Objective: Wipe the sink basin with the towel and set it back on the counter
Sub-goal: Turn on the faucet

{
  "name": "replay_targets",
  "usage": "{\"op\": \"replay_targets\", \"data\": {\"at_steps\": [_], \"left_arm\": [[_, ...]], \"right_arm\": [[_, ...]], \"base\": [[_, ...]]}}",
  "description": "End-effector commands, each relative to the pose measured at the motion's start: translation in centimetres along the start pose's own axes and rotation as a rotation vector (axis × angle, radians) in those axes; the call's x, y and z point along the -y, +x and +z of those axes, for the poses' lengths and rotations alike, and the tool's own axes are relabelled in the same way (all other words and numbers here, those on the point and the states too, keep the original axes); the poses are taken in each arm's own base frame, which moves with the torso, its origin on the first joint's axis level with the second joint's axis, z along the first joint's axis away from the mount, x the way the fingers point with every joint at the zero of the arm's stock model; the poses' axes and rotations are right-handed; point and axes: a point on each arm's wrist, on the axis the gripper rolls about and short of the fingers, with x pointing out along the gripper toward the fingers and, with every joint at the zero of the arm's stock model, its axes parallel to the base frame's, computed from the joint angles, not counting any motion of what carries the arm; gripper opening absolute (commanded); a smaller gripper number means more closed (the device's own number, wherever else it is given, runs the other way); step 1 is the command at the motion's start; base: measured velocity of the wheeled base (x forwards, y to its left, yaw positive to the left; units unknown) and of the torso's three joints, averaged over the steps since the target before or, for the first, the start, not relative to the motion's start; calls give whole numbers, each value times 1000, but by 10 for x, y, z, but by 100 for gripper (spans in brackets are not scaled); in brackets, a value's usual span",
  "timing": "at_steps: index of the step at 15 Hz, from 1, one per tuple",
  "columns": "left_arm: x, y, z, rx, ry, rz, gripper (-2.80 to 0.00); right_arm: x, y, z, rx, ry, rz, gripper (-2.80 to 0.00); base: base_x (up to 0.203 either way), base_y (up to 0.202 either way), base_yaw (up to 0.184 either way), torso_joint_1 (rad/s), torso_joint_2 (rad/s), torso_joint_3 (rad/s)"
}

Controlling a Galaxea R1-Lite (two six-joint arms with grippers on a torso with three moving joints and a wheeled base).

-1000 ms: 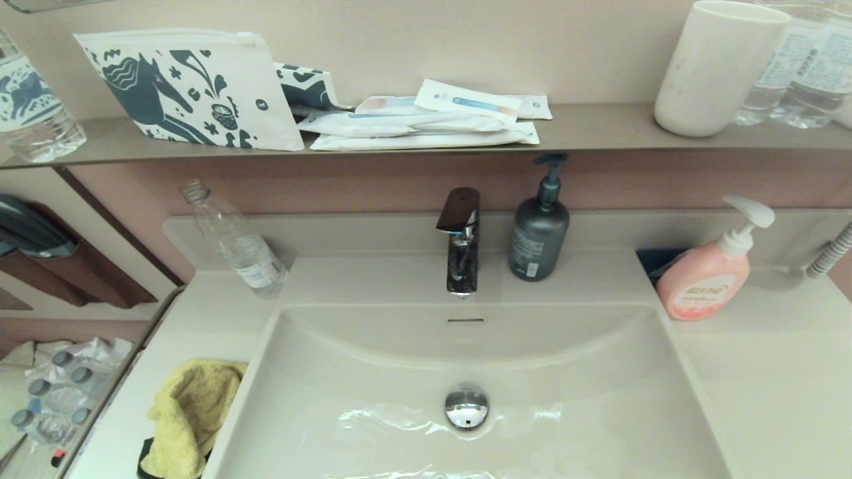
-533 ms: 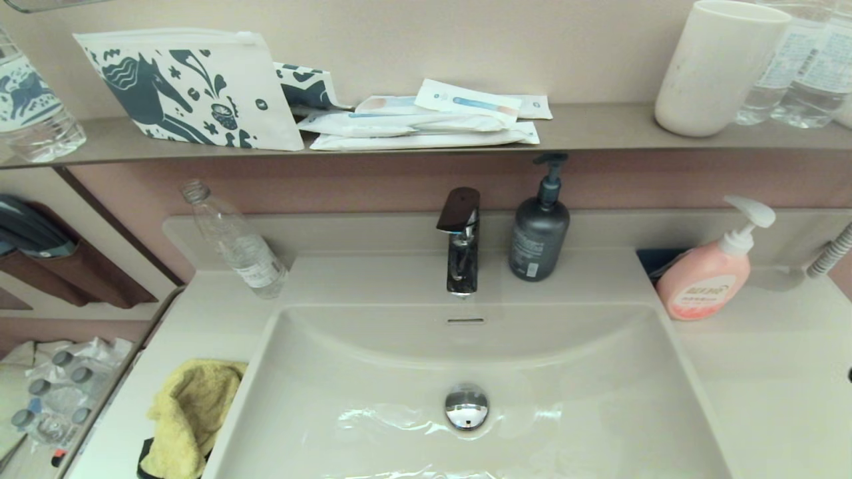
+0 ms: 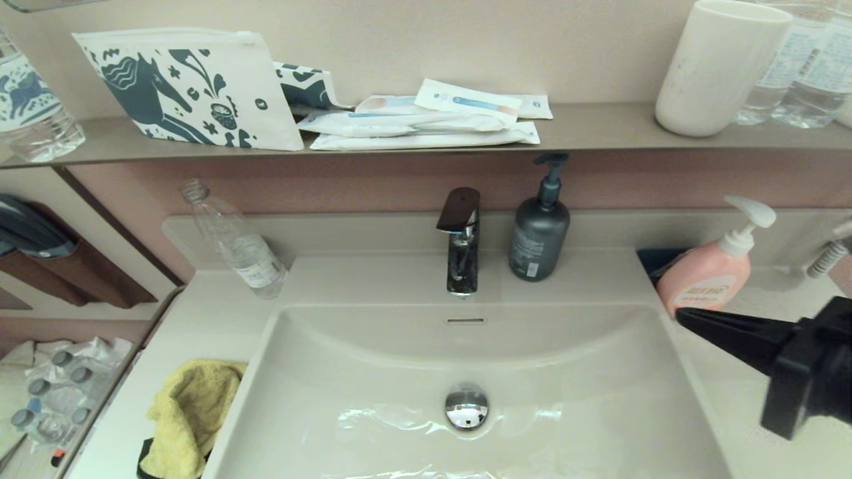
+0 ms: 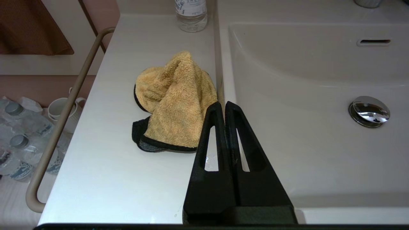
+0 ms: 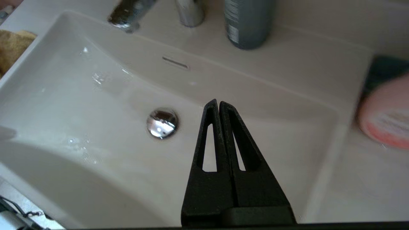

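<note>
- My right gripper (image 3: 680, 314) has its two black fingers (image 5: 211, 127) pressed flat together, holding nothing; the tips hang above the right-hand rim of the sink basin (image 3: 373, 359), pointing across toward my left.
- In the head view that gripper's tip sits just in front of the pink soap dispenser (image 3: 711, 273), which stands on the counter (image 3: 785, 372) at the basin's right back corner.
- My left gripper (image 4: 223, 107) is likewise closed tight, fingers (image 4: 236, 134) touching along their whole length and gripping nothing; it sits low at the near edge of the counter, out of the head view.
- Its tips point at the seam between counter and basin, just beside the towel (image 4: 174, 102) (near, but I cannot see any contact).
- The towel lies crumpled on the counter left of the basin, its mustard pile on top and black trim showing at the near edge.
- Inside the basin, the chrome drain plug (image 3: 466, 406) sits mid-floor, with a thin film of water glinting around it; the overflow slot (image 3: 465, 320) is in the back wall.
- Behind the basin stand the faucet (image 3: 459, 243) and, to its right, a dark grey pump bottle (image 3: 539, 229).
- A clear plastic bottle (image 3: 236, 243) leans at the counter's left back corner.
- A brown-grey wall shelf (image 3: 599, 133) above carries a patterned pouch (image 3: 193, 86), sachets and a white cup (image 3: 715, 66).
</note>
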Motion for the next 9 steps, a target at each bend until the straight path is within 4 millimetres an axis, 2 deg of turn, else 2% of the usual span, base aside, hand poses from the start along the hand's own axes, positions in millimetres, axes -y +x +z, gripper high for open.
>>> {"op": "replay_targets", "data": {"at_steps": [1,5,6,9], "left_arm": [[0,0,0,-1,0,0,-280],[0,0,0,-1,0,0,-280],[0,0,0,-1,0,0,-280],[0,0,0,-1,0,0,-280]], "right_arm": [[-23,48,-6,-62,-34,30,-280],[-53,106,-8,-29,-62,-25,-280],[-63,117,-9,-25,-80,-53,-280],[-95,130,-9,30,-89,-73,-280]], "base": [[0,0,0,0,0,0],[0,0,0,0,0,0],[0,0,0,0,0,0],[0,0,0,0,0,0]]}}
